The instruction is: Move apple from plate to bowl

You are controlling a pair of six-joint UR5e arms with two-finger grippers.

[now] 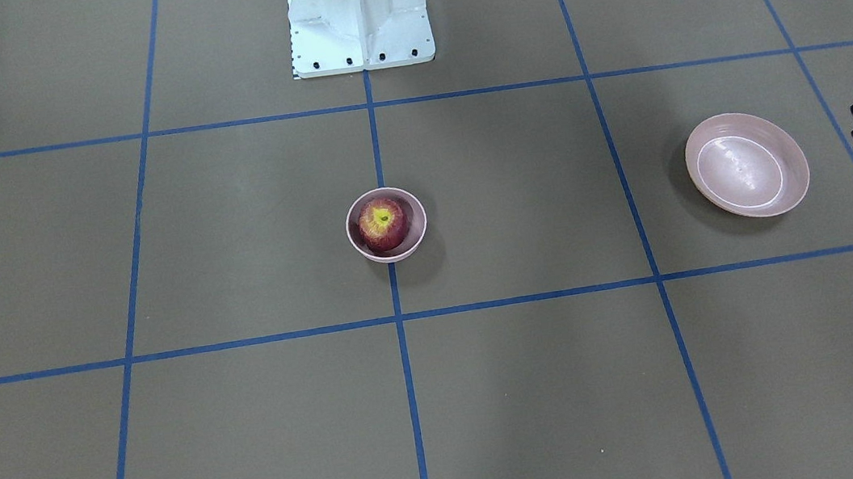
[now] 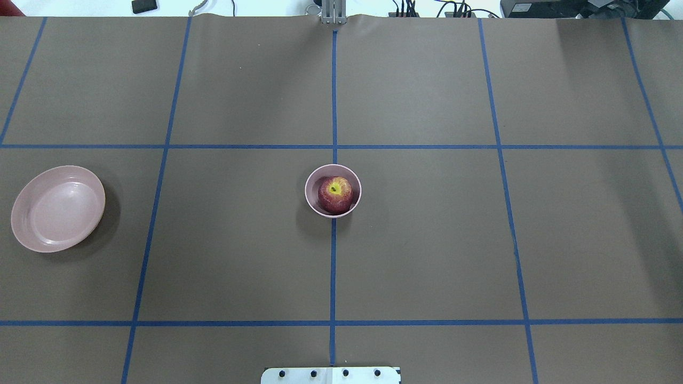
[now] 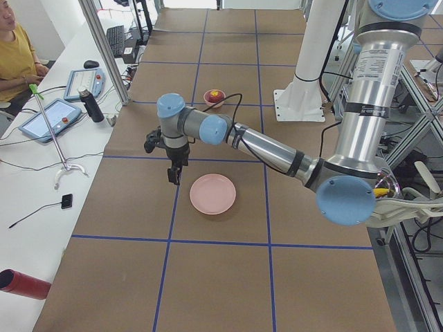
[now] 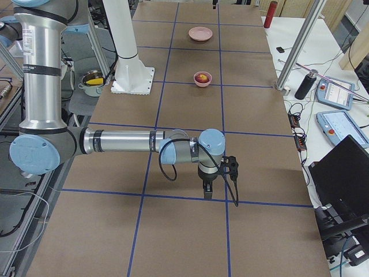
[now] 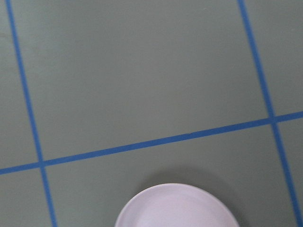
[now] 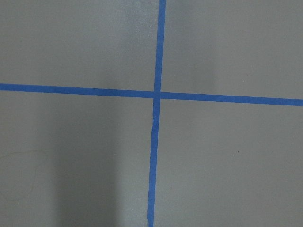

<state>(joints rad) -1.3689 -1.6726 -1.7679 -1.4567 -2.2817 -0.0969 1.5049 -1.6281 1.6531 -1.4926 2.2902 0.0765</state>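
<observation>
The dark-red apple (image 1: 382, 223) with its yellow stem patch sits inside the small deep pink bowl (image 1: 417, 232) at the table's middle; both show in the overhead view too, apple (image 2: 335, 193) in bowl (image 2: 311, 198). The wide pink plate (image 1: 747, 165) lies empty on the robot's left side (image 2: 57, 208); its rim shows in the left wrist view (image 5: 177, 208). My left gripper (image 3: 174, 176) hangs above the table just beside the plate (image 3: 212, 194); I cannot tell if it is open. My right gripper (image 4: 207, 190) hangs far from the bowl (image 4: 202, 81); I cannot tell its state.
The white robot base (image 1: 358, 12) stands at the table's robot side. A side bench holds tablets (image 3: 52, 117), a black bottle (image 3: 90, 105) and a red cylinder (image 3: 24, 285); a person (image 3: 14, 55) sits there. A laptop (image 4: 343, 173) stands on the side bench.
</observation>
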